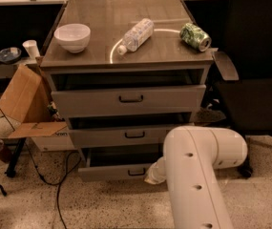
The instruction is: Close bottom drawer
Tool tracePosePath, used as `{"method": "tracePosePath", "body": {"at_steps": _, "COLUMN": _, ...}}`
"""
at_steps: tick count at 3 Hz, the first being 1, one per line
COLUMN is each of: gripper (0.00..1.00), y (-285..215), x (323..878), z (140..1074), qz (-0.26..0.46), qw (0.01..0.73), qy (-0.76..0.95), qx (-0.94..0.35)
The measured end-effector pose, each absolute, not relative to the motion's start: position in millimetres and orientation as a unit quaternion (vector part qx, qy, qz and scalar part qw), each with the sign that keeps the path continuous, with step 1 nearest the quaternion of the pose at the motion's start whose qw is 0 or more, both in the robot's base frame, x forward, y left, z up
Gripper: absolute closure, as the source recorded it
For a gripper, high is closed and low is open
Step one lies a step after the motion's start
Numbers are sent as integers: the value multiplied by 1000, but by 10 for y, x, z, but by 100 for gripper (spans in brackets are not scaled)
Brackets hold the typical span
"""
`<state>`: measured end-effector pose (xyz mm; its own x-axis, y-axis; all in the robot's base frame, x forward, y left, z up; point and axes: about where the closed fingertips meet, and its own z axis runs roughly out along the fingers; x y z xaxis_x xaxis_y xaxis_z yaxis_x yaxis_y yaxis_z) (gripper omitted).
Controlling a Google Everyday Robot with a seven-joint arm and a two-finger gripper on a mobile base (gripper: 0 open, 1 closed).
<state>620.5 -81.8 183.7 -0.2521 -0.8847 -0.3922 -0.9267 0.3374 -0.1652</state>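
Gripper (153, 175) sits low against the bottom drawer (108, 172), whose pulled-out front is just left of it; handle (136, 171) right beside. Grip state can't tell, arm hides it. Step looks like contact for push; next, shove front straight into cabinet (102, 37)

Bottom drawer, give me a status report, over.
Gripper low at the bottom drawer front, right of its handle. Drawer pulled out, not yet shut. Arm hides its right end; nothing seen blocking it.
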Motion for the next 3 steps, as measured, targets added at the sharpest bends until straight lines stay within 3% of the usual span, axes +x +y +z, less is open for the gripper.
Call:
{"method": "tracePosePath", "body": {"at_steps": 1, "gripper": 86, "y": -888, "x": 6340, "z": 1818, "qz": 16, "qw": 204, "qy": 798, "qx": -567}}
{"method": "tracePosePath", "body": {"at_steps": 2, "gripper": 100, "y": -967, "x": 6442, "z": 1756, "qz": -16, "qw": 192, "qy": 802, "qx": -565}}
{"method": "tracePosePath", "body": {"at_steps": 3, "gripper": 87, "y": -1067, "x": 6534, "z": 1698, "qz": -39, "qw": 187, "qy": 808, "qx": -557}}
